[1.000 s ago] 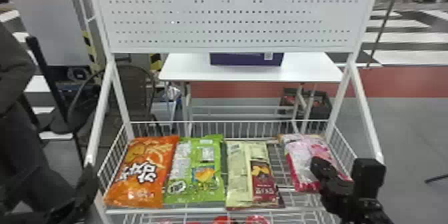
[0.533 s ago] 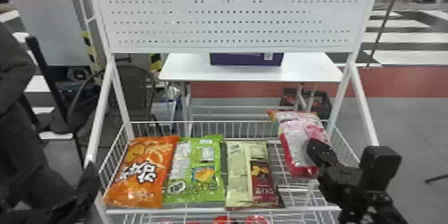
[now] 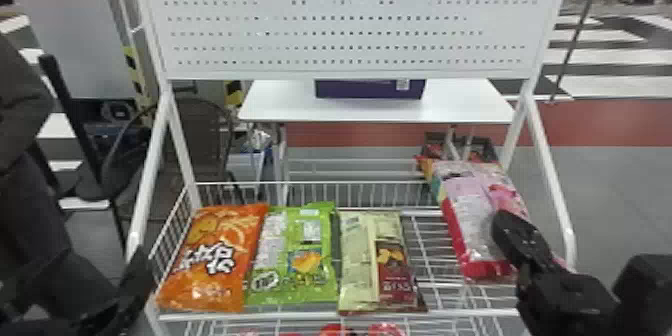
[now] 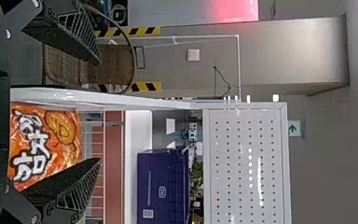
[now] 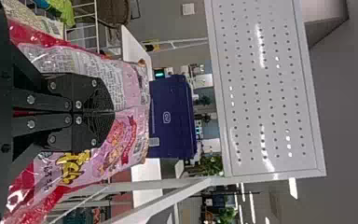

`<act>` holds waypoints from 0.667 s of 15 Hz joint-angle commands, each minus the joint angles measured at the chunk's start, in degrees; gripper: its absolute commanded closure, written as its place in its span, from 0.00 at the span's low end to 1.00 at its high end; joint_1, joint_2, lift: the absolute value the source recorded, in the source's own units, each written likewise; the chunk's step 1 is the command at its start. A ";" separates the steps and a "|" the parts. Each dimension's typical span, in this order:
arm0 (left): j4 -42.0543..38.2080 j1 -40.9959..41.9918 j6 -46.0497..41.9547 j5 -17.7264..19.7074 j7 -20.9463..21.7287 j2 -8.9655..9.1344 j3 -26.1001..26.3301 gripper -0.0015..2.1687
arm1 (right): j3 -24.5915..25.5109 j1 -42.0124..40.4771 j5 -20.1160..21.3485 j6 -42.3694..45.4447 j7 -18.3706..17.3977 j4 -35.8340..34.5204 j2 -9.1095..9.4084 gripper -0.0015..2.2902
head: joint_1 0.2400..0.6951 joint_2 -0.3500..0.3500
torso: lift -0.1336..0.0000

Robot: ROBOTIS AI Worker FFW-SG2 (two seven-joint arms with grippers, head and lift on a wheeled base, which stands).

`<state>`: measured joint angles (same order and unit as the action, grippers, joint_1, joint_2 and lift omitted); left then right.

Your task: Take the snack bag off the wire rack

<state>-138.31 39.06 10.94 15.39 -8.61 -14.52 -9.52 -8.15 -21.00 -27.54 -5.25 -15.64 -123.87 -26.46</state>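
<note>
My right gripper [image 3: 517, 240] is at the right side of the wire rack [image 3: 340, 316], against the pink snack bag [image 3: 472, 215], which is raised and tilted above the basket floor. In the right wrist view my right gripper [image 5: 114, 112] has its fingers together, with a fold of the pink bag [image 5: 133, 88] pinched between them. My left gripper [image 3: 135, 280] is at the rack's left front corner. In the left wrist view the left gripper [image 4: 100, 111] stands open, with an orange bag [image 4: 67, 135] beyond its spread fingers.
Orange [image 3: 215, 260], green [image 3: 295, 255] and beige-brown [image 3: 377, 260] bags lie side by side in the basket. A white perforated panel [image 3: 350, 25] rises behind. Farther back are a white table [image 3: 280, 105] with a purple box [image 3: 370, 89] and a chair [image 3: 200, 140].
The right gripper has moved up and to the right, and the pink bag has risen with it from its place in the basket. The left arm and the other bags have stayed put.
</note>
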 commanded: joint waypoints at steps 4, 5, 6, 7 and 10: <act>-0.56 0.49 -0.25 -0.01 0.08 -0.07 0.03 0.08 | 8.85 -15.83 -2.08 8.10 0.09 -8.05 -2.45 0.97 | 0.57 0.50 | 1.00; -0.56 0.58 -0.25 0.08 0.08 -0.07 0.03 0.08 | 10.79 -18.29 -2.08 8.27 0.18 -9.19 -2.54 0.97 | 0.57 0.50 | 1.00; -0.73 0.85 -0.25 0.08 0.08 -0.07 0.11 0.08 | 12.46 -20.05 -2.16 8.27 0.35 -9.90 -2.89 0.97 | 0.57 0.50 | 1.00; -1.00 1.20 -0.25 0.08 0.70 -0.07 0.03 0.08 | 13.77 -21.54 -2.16 8.27 0.44 -10.51 -2.89 0.97 | 0.57 0.50 | 1.00; -0.82 1.46 -0.60 0.08 0.88 -0.07 0.03 0.08 | 16.06 -24.97 -2.16 8.27 0.35 -12.27 -2.80 0.97 | 0.57 0.50 | 1.00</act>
<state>-139.25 40.46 10.41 15.47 -7.71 -14.59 -9.48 7.03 -44.53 -29.71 3.03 -15.21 -135.39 -29.32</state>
